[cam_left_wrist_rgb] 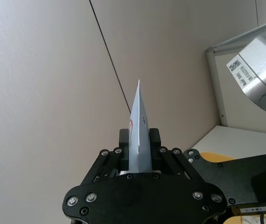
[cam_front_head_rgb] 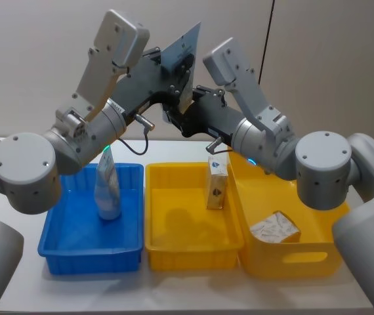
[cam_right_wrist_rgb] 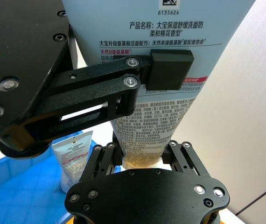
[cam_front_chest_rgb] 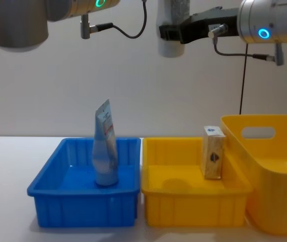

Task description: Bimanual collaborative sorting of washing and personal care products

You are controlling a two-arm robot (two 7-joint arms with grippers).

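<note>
One squeeze tube (cam_front_head_rgb: 107, 186) already stood upright in the blue bin (cam_front_head_rgb: 56, 243) on the left. Above the bins, the left gripper (cam_left_wrist_rgb: 139, 154) and right gripper (cam_right_wrist_rgb: 142, 156) both clenched a second tube (cam_right_wrist_rgb: 158, 93), apparently mid-handover. A carton (cam_front_head_rgb: 216, 183) stood in the middle yellow tray (cam_front_head_rgb: 193, 252); another carton (cam_front_head_rgb: 275, 229) lay unsorted in the right yellow basket (cam_front_head_rgb: 292, 259).

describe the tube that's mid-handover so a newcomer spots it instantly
Look above the row of bins, over the middle yellow tray. There both end effectors, left and right, clamp one pale-blue tube. Unlike the tube standing in the bin, it hangs in mid-air.
</note>
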